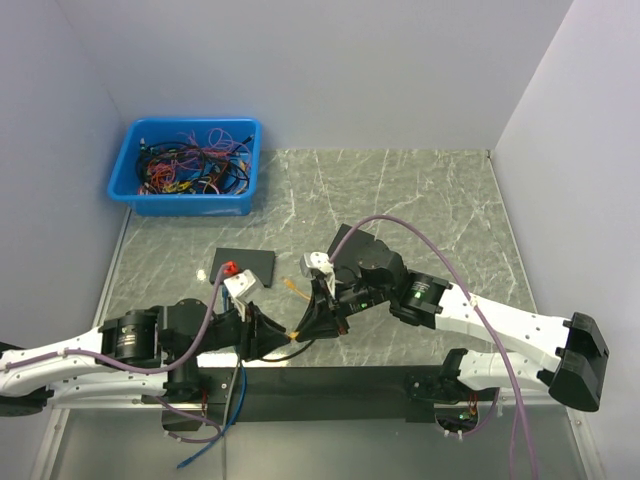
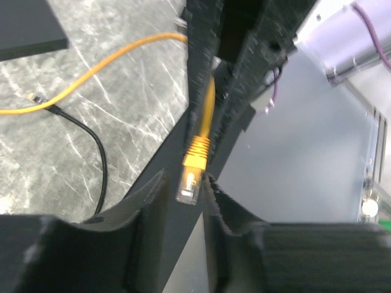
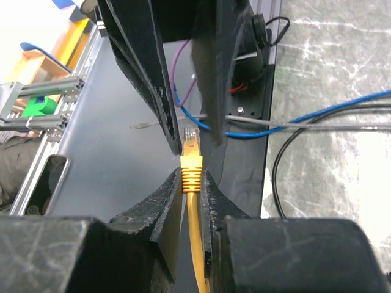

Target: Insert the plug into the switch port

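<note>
The yellow cable (image 2: 110, 58) ends in a clear plug (image 2: 190, 183) with a ribbed yellow boot (image 3: 191, 174). My right gripper (image 3: 191, 177) is shut on that boot and holds the plug out over the table's near edge. My left gripper (image 2: 185, 178) faces it, its fingers (image 3: 146, 73) standing slightly open either side of the plug's tip, with a small gap showing. In the top view the two grippers (image 1: 297, 335) meet nose to nose. The black switch (image 1: 245, 262) lies flat behind them, and its corner (image 2: 30, 30) shows in the left wrist view. Its ports are not visible.
A blue bin (image 1: 185, 165) full of tangled cables stands at the back left. A black cable (image 2: 98, 152) lies on the marble table (image 1: 400, 200). Blue and grey cables (image 3: 317, 116) run over the black front rail (image 1: 330, 380) below the grippers.
</note>
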